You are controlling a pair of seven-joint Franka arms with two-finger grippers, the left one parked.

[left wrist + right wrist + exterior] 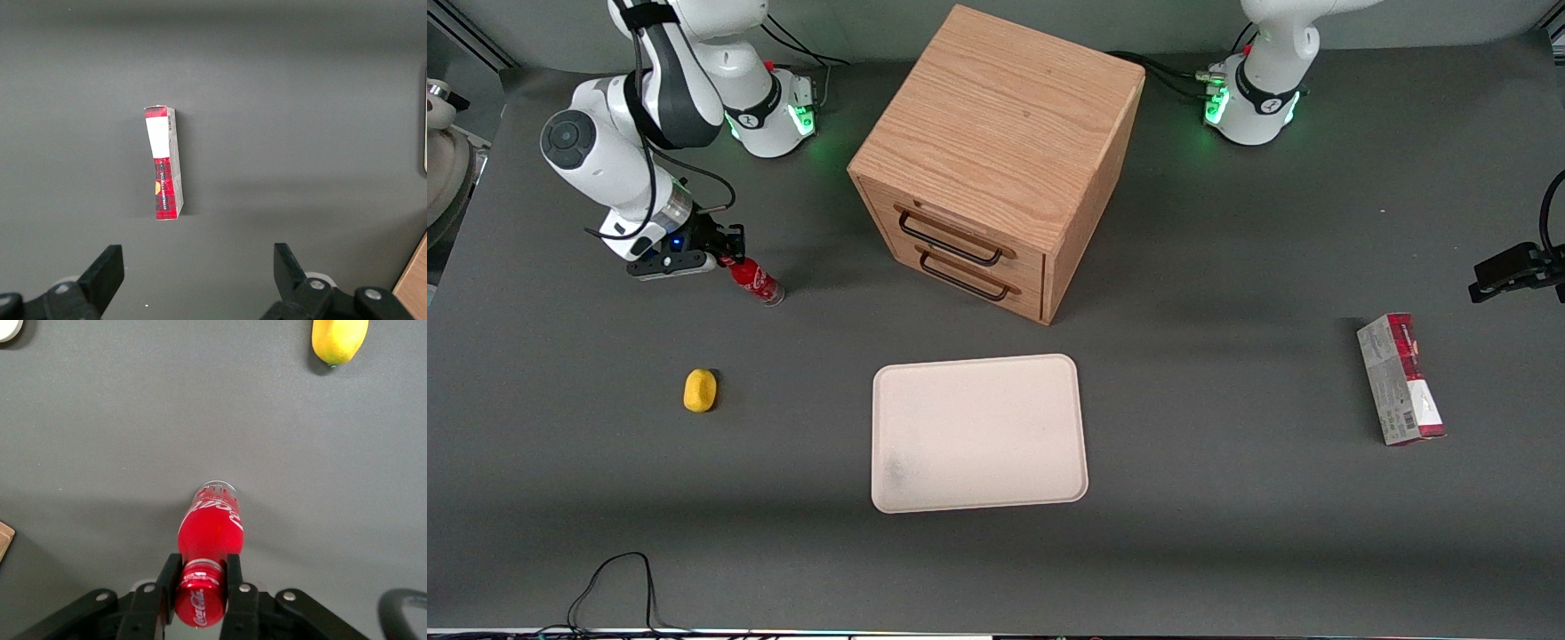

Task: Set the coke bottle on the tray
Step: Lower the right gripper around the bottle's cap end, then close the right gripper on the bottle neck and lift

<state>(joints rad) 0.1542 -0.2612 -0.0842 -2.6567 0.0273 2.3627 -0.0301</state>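
the black claw point(201, 590) pinches the glossy red, contoured coke bottle point(209, 532) at its ribbed cap, base tilted toward the matte grey bench point(1227, 533); the smooth, round-cornered off-white tray point(978, 433) lies well apart from the claw, nearer the front camera

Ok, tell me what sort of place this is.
Probably a robotics lab bench. Arms are bolted to a grey table set with props: a wooden drawer unit, a tray, a lemon. The gripper, near the working arm's end, is shut on a coke bottle.
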